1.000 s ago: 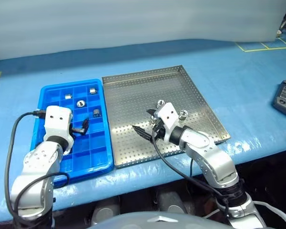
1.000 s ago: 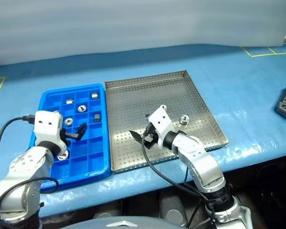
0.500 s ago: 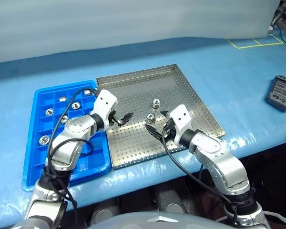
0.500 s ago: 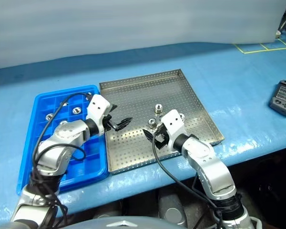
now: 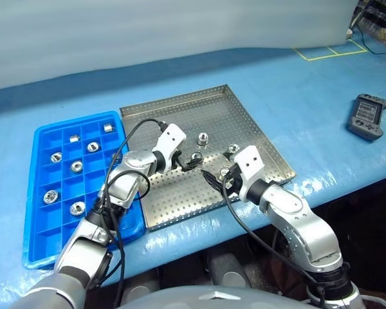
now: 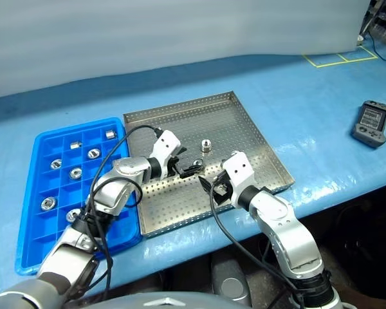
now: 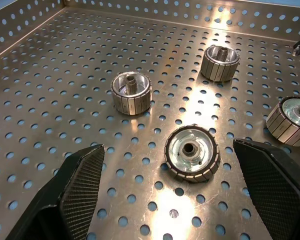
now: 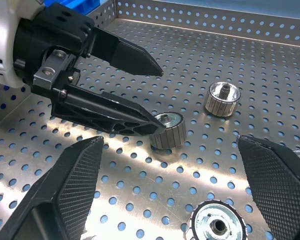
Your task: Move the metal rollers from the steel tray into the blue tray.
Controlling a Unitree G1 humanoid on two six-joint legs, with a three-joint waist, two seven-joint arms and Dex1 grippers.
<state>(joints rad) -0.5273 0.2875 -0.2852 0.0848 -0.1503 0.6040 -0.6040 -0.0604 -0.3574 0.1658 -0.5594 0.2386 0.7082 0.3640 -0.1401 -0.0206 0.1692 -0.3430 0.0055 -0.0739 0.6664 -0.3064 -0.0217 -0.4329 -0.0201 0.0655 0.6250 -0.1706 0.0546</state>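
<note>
The steel tray lies mid-table, with the blue tray on its left. Several metal rollers lie loose on the steel tray; one sits furthest back and another to the right. My left gripper reaches in from the left, open and low, with a roller on the sheet between its fingers. My right gripper is open near the tray's front, facing the left one, and a roller lies between its fingers. Several more rollers rest in the blue tray's compartments.
A black handheld device lies on the blue table at the right. Yellow tape lines mark the far right corner. The table's front edge runs just below both trays. Black cables trail from each wrist.
My left arm has swung from over the blue tray across to the steel tray, still open. The right gripper has shifted a little way and come down slightly. The view itself has turned to the right.
</note>
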